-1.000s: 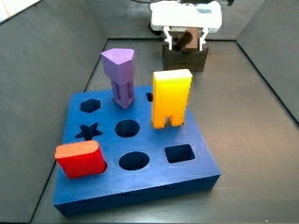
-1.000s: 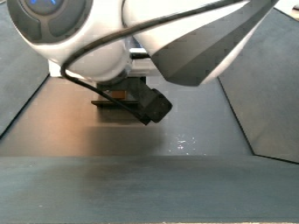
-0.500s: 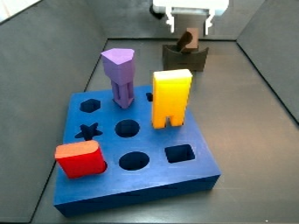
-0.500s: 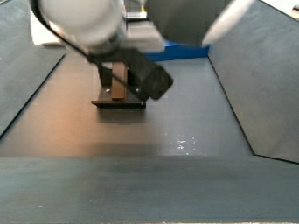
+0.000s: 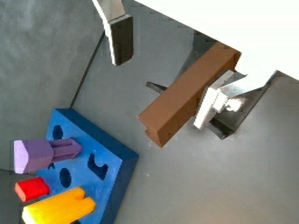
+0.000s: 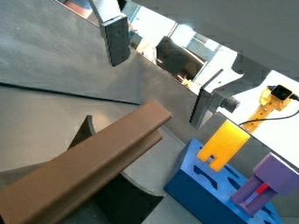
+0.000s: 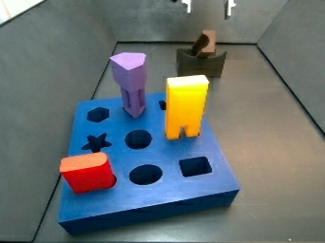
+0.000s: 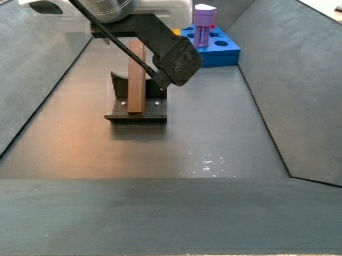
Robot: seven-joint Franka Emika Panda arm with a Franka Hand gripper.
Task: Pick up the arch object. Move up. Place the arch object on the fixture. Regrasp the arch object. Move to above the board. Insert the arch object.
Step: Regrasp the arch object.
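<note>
The arch object [image 7: 203, 43], a slim brown block, leans at a slant on the dark fixture [image 7: 200, 65] at the far end of the floor, and in a side view the arch object [image 8: 135, 82] rises from the fixture [image 8: 136, 113]. My gripper [image 7: 208, 8] hangs open well above it, only the fingertips showing. In both wrist views the arch object [image 5: 187, 94] [image 6: 93, 171] lies below the gap between the spread fingers [image 5: 118, 37] [image 6: 115, 39], touching neither. The blue board [image 7: 152, 157] lies nearer, apart from the fixture.
On the board stand a purple post [image 7: 128, 81], a tall yellow block [image 7: 187, 104] and a red block [image 7: 86, 173]. Star, hexagon, round and square holes show in its top. Grey walls enclose the floor on both sides.
The gripper has let go of the arch object and risen straight up, almost out of a side view. The arch object stays leaning on the fixture.
</note>
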